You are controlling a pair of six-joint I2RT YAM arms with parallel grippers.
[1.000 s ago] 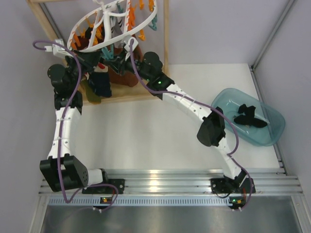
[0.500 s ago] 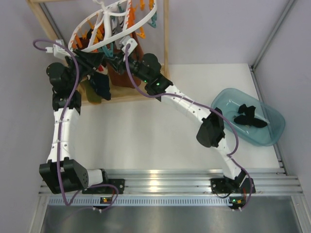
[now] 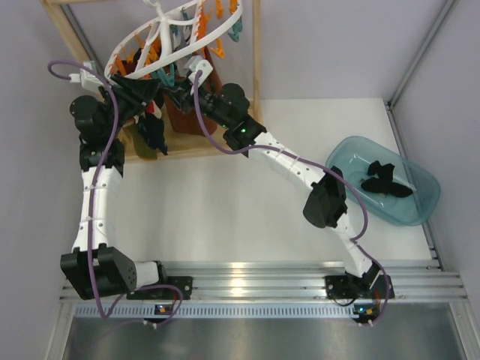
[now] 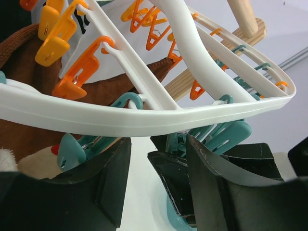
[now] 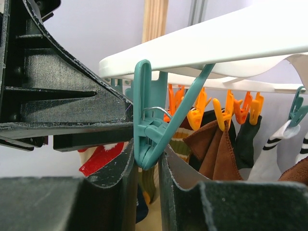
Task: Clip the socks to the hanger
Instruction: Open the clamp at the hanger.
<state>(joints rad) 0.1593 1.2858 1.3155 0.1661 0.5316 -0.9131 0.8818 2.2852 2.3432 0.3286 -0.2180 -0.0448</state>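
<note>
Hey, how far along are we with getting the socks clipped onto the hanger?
Partly done: a dark sock already hangs from a clip on the hanger. In hand: the right tool is closed around a teal clip, and the left tool sits open under the rim. Left to do: black socks lie in the teal basin.

**Top external:** fixed overhead behind the arm bases, looking down, far enough to take in the whole worktop [image 3: 225, 195].
**Left wrist:** close, tilted slightly downward past the left fingers [image 4: 72, 197] under the hanger [image 4: 144, 120] rim.
**Right wrist:** close, roughly level, past the right fingers [image 5: 211, 202].
**Shared:** the hanger, in all three views.
</note>
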